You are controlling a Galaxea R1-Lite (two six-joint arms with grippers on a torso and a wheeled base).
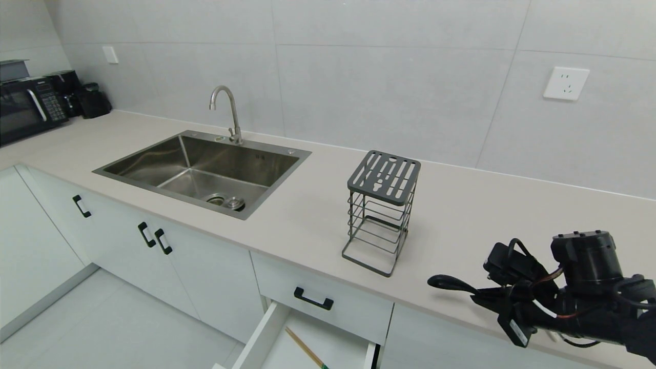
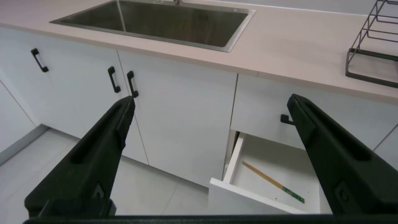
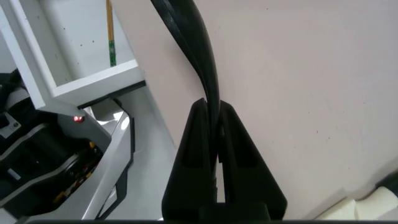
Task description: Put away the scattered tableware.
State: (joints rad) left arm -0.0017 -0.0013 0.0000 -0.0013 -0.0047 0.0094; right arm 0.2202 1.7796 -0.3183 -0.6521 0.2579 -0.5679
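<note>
Right pincer clamps a slim black plastic utensil; the open white drawer, below and leftward, wants a level, unhurried lowering.

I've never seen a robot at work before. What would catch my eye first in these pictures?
The right arm's jaws, low at the counter's front edge, are shut on a slim black utensil. To their left on the pale countertop stands a dark grey wire rack with a slotted top, and below it a white drawer stands open with a wooden, green-tipped chopstick inside.
</note>
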